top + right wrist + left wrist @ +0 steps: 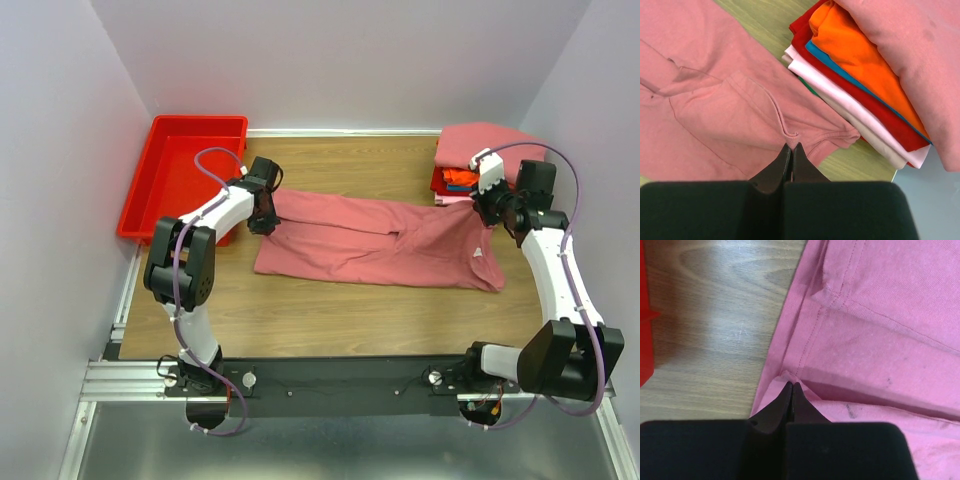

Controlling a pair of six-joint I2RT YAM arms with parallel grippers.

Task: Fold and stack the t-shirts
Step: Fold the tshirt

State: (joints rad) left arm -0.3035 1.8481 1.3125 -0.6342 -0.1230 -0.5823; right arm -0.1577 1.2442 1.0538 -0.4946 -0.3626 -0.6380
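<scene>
On the wooden worktop (pixel 330 320), the left gripper (pixel 791 386) and right gripper (pixel 791 146) each pinched shut on an end of the salmon-pink t-shirt (pixel 380 245), apparently mid-fold, with the left gripper about to open and let go of its end.

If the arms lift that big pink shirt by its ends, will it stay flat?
Probably not: the pink shirt already lies in wrinkles and folds, so its middle would likely sag. It looks thin, so probably light. Pushed, it would probably bunch rather than slide on the wooden table.
</scene>
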